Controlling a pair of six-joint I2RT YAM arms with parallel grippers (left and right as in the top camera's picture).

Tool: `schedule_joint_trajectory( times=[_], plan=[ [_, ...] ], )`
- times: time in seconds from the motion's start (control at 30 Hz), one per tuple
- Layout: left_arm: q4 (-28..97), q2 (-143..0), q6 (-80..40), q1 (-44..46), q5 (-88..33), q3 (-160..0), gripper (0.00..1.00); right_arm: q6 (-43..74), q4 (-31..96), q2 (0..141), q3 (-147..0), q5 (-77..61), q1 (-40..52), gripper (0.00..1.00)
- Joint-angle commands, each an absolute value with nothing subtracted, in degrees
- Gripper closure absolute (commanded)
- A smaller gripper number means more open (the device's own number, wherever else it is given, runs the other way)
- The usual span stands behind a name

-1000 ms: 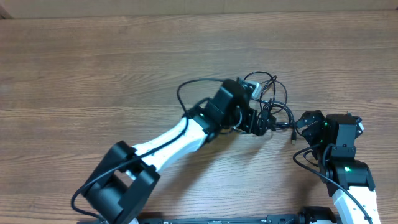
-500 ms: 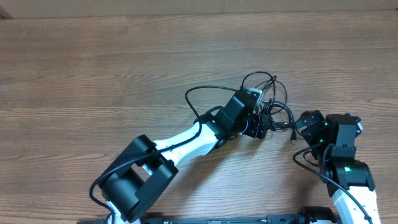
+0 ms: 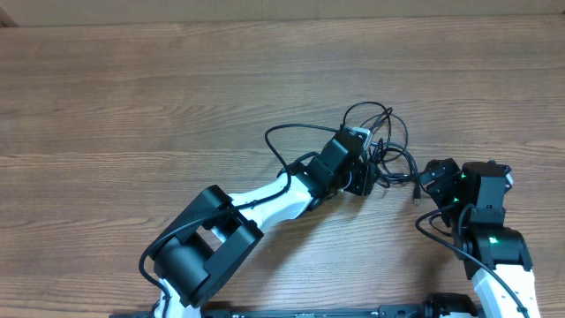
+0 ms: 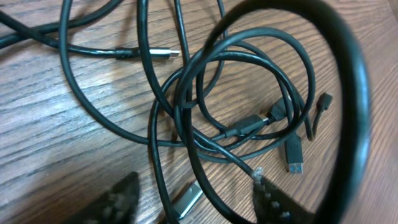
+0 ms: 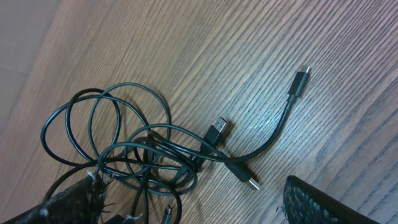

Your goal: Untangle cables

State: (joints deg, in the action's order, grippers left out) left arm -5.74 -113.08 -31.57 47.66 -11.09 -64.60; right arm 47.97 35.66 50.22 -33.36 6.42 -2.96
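Tangled cables [image 3: 388, 141] and the left arm [image 3: 265, 199] block the table's [image 3: 132, 88] centre-right, the right arm [image 3: 490, 238] the near right; open wood lies left and far.

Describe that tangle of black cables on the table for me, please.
The cables are thin, black, rubbery-looking cords with small silver or dark plug ends, looped over one another in a loose knot. One short cord trails out of it. They lie on the wooden table, and the left gripper has its fingers either side of some strands.

The cables [image 5: 155, 149] are black, plug ends [image 4: 165, 53] silver, table [image 3: 132, 88] brown wood-grain.
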Motion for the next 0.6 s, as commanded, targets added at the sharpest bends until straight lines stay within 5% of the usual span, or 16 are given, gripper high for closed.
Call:
schedule_joint_trajectory(
  times=[0.0, 0.17, 0.3, 0.57],
  plan=[
    [-5.08, -114.13, -31.29, 48.07, -10.35, -65.41, 0.50, 48.18, 35.53, 50.17, -33.85, 6.24, -3.18, 0.11],
    [-4.25, -114.13, -31.27, 48.10, -10.50, -65.41, 0.55, 48.18, 35.53, 50.17, -33.85, 5.61, -3.18, 0.12],
    [-2.07, -114.13, -30.74, 48.07, -10.50, -65.41, 0.95, 48.18, 35.70, 50.17, -33.85, 5.61, -3.18, 0.14],
    [-1.41, -108.84, -22.33, 47.86, -14.98, -65.41, 0.96, 43.27, 36.12, 50.17, -33.85, 4.78, -3.18, 0.16]
  ],
)
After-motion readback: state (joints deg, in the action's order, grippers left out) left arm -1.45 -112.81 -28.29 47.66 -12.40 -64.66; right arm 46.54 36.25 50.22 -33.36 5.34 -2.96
